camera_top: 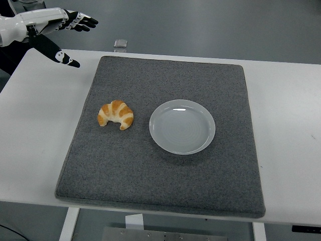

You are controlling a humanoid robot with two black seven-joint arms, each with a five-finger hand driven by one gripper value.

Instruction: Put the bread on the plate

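The bread [116, 114], a croissant, lies on the left part of a grey mat [165, 175] that covers the middle of the white counter [291, 125]. Just to the right of it, not touching it, a white plate [182, 126] stands empty on the same mat. The left hand [57, 30] is above the far left corner of the counter, well apart from the bread, and its fingers [83, 22] are spread open and hold nothing.
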